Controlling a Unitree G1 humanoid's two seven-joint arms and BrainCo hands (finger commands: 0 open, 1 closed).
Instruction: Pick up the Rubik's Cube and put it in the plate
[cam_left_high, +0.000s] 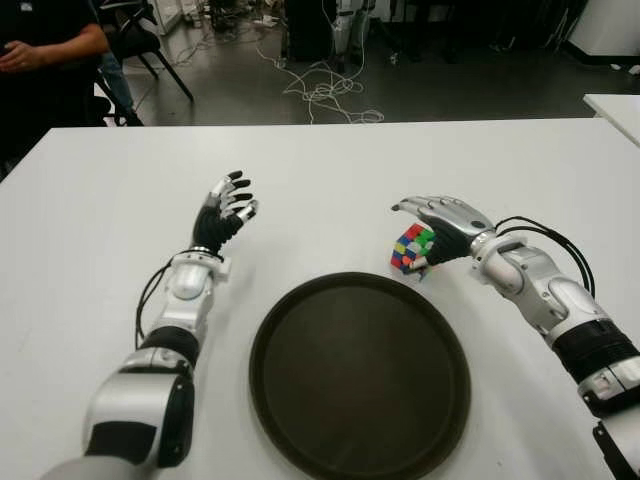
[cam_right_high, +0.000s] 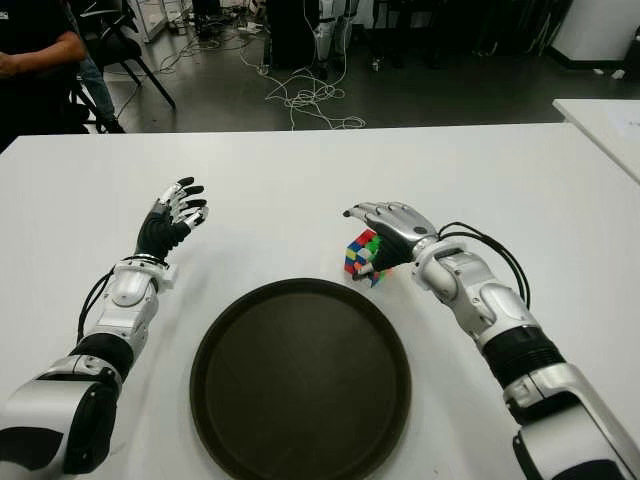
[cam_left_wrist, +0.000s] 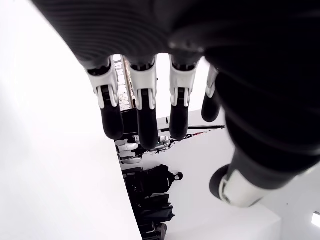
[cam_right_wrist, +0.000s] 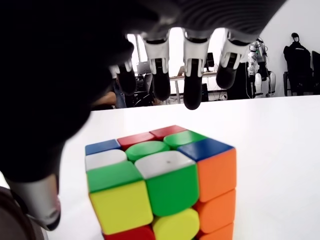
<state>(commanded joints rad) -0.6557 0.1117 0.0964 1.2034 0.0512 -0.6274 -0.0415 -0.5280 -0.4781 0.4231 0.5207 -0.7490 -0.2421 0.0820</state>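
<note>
The Rubik's Cube (cam_left_high: 411, 249) is a scrambled, many-coloured cube standing on the white table (cam_left_high: 320, 170) just beyond the far right rim of the plate (cam_left_high: 360, 375), a wide, dark, round one. My right hand (cam_left_high: 432, 222) arches over the cube from the right. In the right wrist view its fingers (cam_right_wrist: 192, 75) reach straight out past the cube (cam_right_wrist: 160, 182) and the thumb (cam_right_wrist: 37, 200) hangs beside it, none closed on it. My left hand (cam_left_high: 226, 208) shows left of the plate with its fingers (cam_left_wrist: 142, 112) loosely extended, holding nothing.
A person (cam_left_high: 45, 50) in black sits at the table's far left corner, beside a chair (cam_left_high: 150, 45). Cables (cam_left_high: 325, 90) lie on the floor beyond the far edge. Another white table's corner (cam_left_high: 615, 105) shows at the far right.
</note>
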